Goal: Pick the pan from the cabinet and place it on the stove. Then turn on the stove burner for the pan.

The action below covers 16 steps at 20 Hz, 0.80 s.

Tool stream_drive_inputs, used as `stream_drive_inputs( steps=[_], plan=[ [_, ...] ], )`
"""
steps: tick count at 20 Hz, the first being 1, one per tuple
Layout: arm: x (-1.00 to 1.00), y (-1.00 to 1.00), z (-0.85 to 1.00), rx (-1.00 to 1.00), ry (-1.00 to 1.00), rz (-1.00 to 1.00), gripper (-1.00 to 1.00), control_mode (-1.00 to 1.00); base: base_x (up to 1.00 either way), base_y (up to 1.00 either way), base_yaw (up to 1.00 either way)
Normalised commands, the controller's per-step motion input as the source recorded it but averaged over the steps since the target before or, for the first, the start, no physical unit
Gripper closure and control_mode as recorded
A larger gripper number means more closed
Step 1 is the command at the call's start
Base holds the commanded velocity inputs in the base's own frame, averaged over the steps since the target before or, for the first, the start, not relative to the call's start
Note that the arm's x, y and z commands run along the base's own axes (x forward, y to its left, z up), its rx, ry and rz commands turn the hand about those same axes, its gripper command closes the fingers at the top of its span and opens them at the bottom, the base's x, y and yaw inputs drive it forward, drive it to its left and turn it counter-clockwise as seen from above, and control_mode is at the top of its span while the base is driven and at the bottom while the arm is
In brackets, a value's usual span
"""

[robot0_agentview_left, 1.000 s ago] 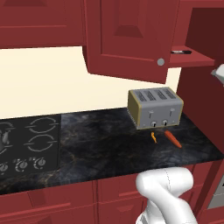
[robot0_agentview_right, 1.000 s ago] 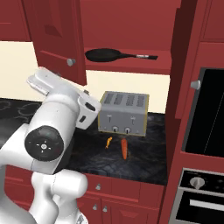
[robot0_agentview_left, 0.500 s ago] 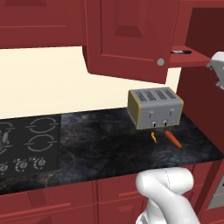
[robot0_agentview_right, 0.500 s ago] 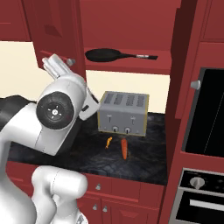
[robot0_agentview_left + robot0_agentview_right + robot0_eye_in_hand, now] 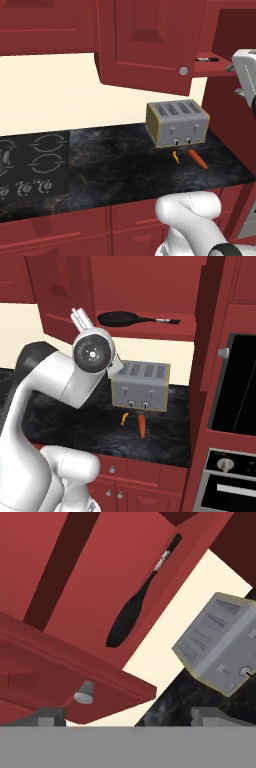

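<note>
The black pan (image 5: 120,318) lies on the shelf of the open red cabinet (image 5: 150,332), its long handle pointing right. From below, the pan (image 5: 125,619) sits up ahead, well beyond my gripper (image 5: 131,718), which is open with nothing between its fingertips (image 5: 47,717). My wrist (image 5: 92,353) hangs below and left of the shelf. The pan's black handle tip (image 5: 205,59) peeks out past the open cabinet door (image 5: 145,45). The black stove (image 5: 30,165) with its knobs lies at the far left of the counter.
A grey four-slot toaster (image 5: 140,386) stands on the dark counter under the shelf, with a carrot (image 5: 141,426) in front of it. The open door's silver knob (image 5: 84,693) is close to my hand. A tall oven unit (image 5: 235,406) stands at the right.
The arm has swung up and to the right, bringing the hand closer under the cabinet shelf. The gripper stayed open. Pan, toaster and carrot have not moved.
</note>
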Motion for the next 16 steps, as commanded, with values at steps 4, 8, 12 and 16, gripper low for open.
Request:
stream_drive_inputs(
  steps=[4, 8, 12, 16],
  plan=[
    [0.57, -0.02, -0.26, 0.12, 0.0, 0.1, -1.0, -1.0, 0.0, 0.0, 0.0],
    [0.62, 0.0, -0.16, 0.13, 0.0, 0.09, -1.0, -1.0, 0.0, 0.0, 0.0],
    [0.6, 0.0, -0.07, 0.13, 0.0, 0.1, -1.0, -1.0, 0.0, 0.0, 0.0],
    [0.49, 0.01, -0.03, 0.12, 0.0, 0.1, -1.0, -1.0, 0.0, 0.0, 0.0]
  ],
)
